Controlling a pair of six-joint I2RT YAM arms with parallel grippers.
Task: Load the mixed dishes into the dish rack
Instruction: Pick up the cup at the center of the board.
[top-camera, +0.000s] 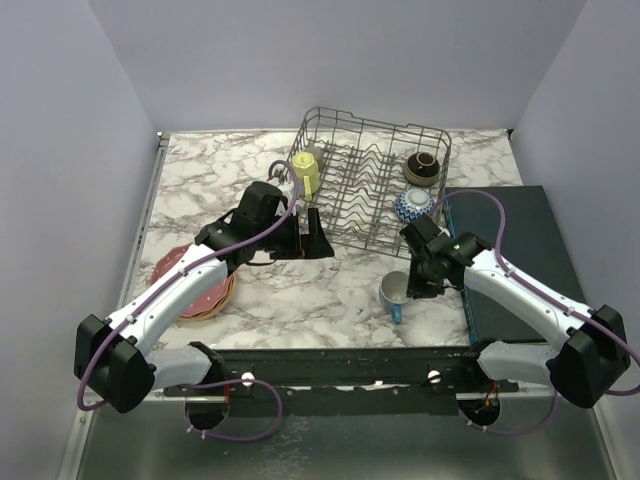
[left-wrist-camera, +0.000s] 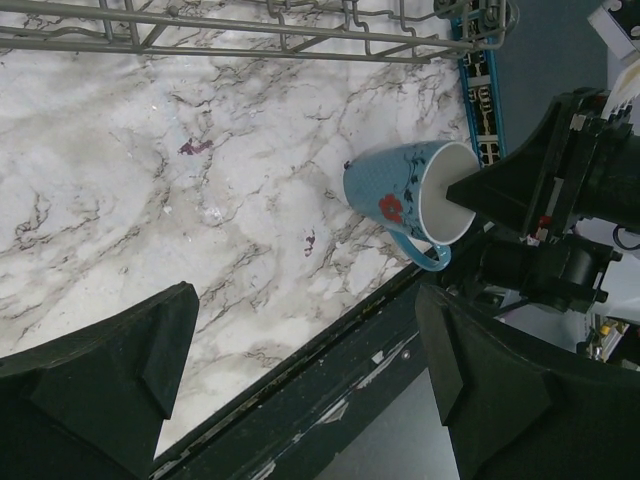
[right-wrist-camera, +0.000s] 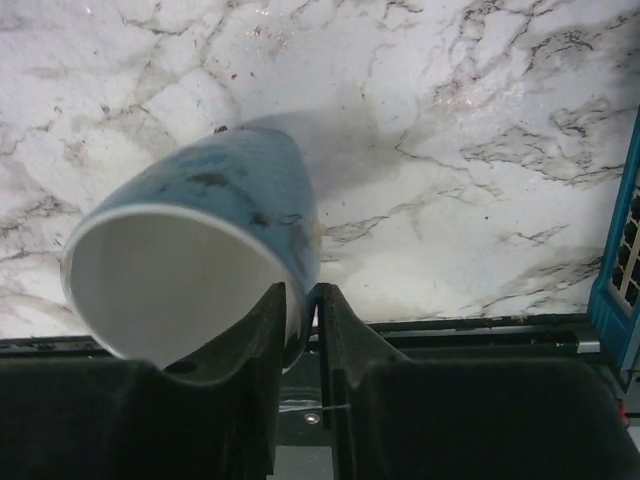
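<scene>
The blue mug with a white inside and a red flower stands upright on the marble near the table's front edge. My right gripper is shut on its rim, one finger inside and one outside. The mug fills the right wrist view and also shows in the left wrist view. My left gripper is open and empty in front of the grey wire dish rack. The rack holds a pale yellow mug, a dark brown bowl and a blue-white bowl.
A stack of plates, pink and dark red, lies at the left, partly under my left arm. A dark flat box with a blue edge lies at the right, close to my right arm. The rack's lower wires show in the left wrist view.
</scene>
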